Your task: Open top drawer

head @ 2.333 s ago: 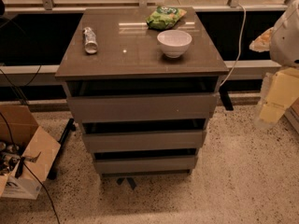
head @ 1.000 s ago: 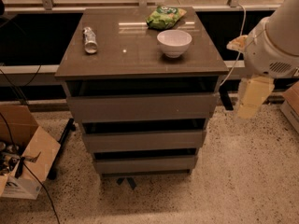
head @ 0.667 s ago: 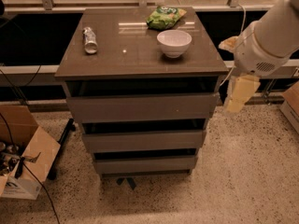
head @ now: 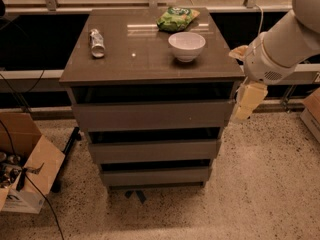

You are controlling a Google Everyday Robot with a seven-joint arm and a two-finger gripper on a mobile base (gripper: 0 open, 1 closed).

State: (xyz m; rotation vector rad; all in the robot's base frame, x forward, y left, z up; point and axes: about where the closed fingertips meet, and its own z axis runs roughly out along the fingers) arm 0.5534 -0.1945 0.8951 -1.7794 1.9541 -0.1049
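Observation:
The top drawer is the widest grey-brown front of three, just under the cabinet top, with a dark gap above it and a tiny pale speck right of centre. Two narrower drawer fronts sit below it. My gripper hangs pale yellow from the white arm at the right, level with the top drawer and right beside its right end. I cannot tell whether it touches the drawer front.
On the cabinet top stand a white bowl, a green snack bag and a lying can. An open cardboard box with cables sits on the floor at the left. Speckled floor lies in front.
My arm has swung in from the far right towards the cabinet. The gripper has moved left and now sits by the right end of the top drawer. The drawers have not moved.

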